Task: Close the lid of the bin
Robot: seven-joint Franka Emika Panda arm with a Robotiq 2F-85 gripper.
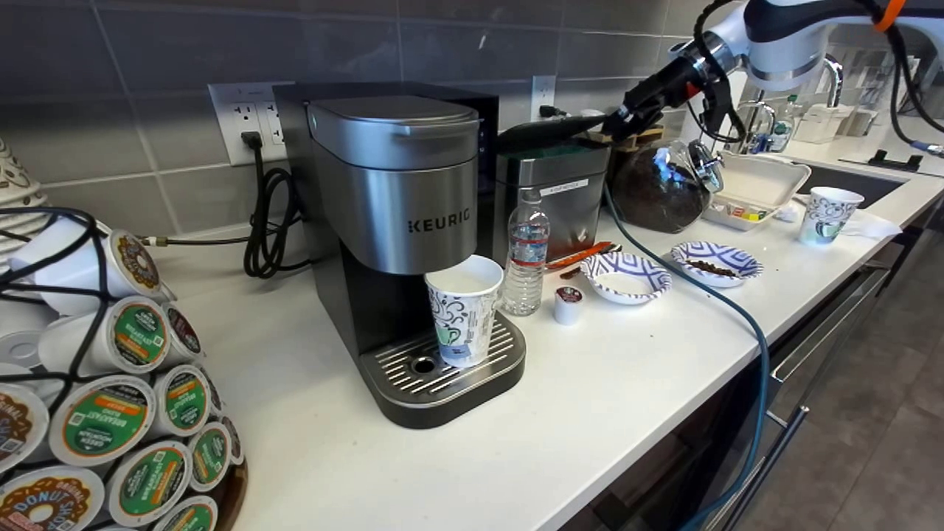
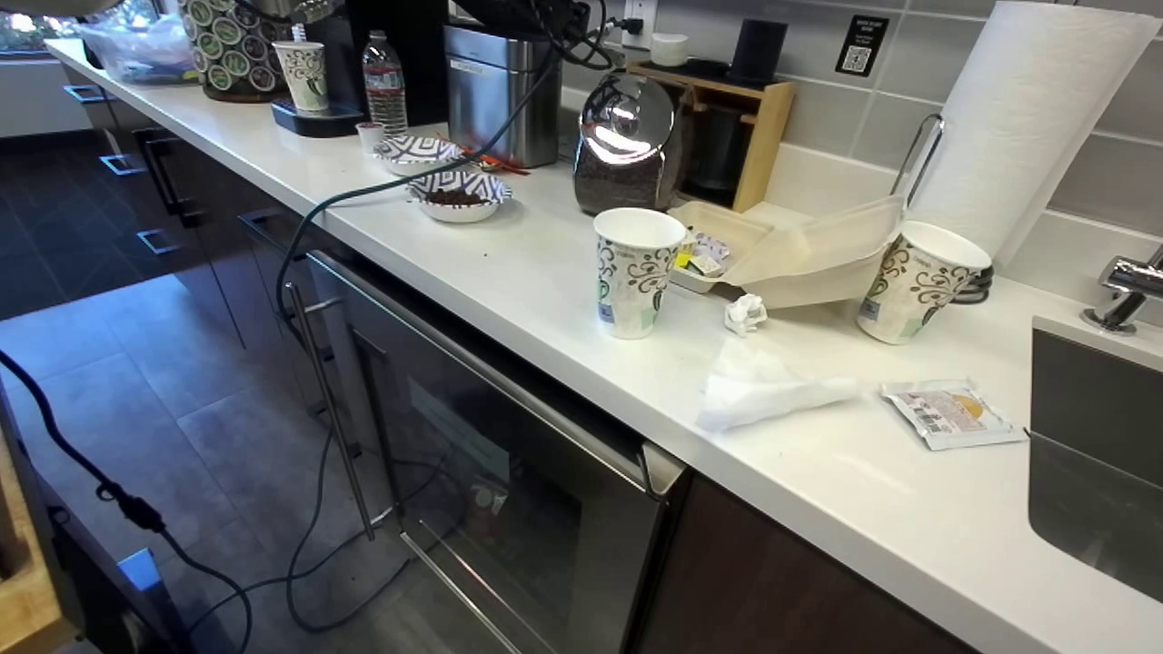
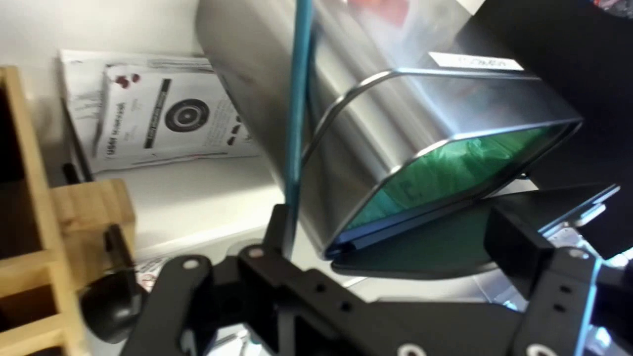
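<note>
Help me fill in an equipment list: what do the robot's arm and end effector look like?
The smooth, rounded white arm has a dark section, an orange wraparound band and a silver metal collar. Flexible black cables loop beside it. The black, two-fingered end effector has angular black linkages, pale round fasteners and blocky black fingertips; a small red patch shows near its base.

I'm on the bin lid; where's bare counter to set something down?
Bare counter runs from the stacked pods to the Keurig. A nearly bare patch sits between the bowl of dark bits and the paper cup near the counter's front edge. It's crowded before the bin: water bottle, white pod, second bowl, with the blue cable crossing.
</note>
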